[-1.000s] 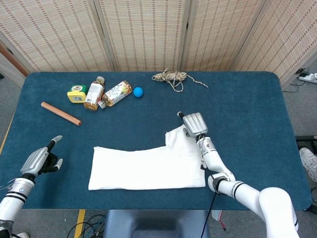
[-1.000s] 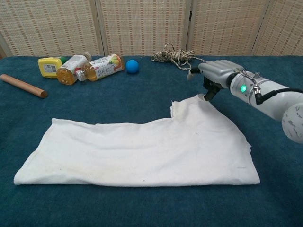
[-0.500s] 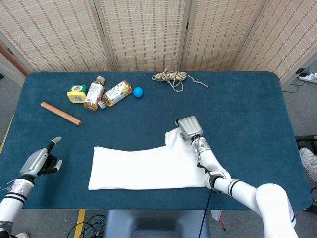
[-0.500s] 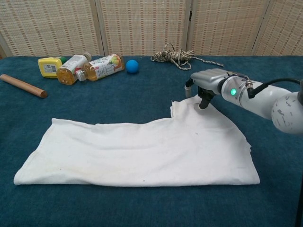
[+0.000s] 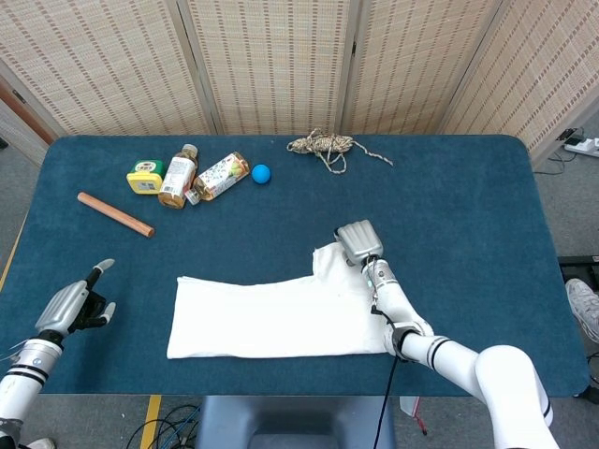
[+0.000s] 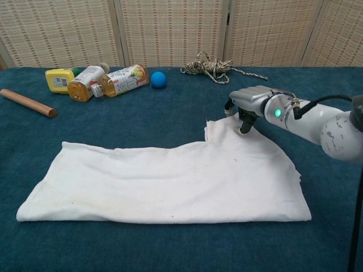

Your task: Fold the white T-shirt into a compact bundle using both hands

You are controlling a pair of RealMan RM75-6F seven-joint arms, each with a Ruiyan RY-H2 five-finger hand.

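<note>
Blue felt covers the desk [image 5: 468, 234], which carries every item in view. The white T-shirt [image 5: 281, 313] lies flat near the front edge, slightly left of centre. It already forms a long band, apparently doubled over lengthwise, with one portion projecting toward the back at its right end. Judged from this shape, a first fold is complete; the folds across the length that would make a compact bundle are not yet done.

The right hand [image 6: 245, 105] is at the projecting corner of the shirt. Its fingers curl downward and touch the cloth at the far right edge. Whether cloth is actually pinched between them cannot be told from either view. The corner is not lifted clear of the desk.

The left hand [image 5: 75, 304] hovers at the front left of the desk, well apart from the shirt. It holds nothing; one finger points outward and the others are loosely bent. The task calls for both hands, so this hand has yet to engage.

Objects along the back of the desk are well apart from the shirt:
- wooden rod [image 5: 114, 214]
- bottles [image 5: 197, 176]
- rope tangle [image 5: 323, 145]
- blue ball [image 5: 260, 173]
</note>
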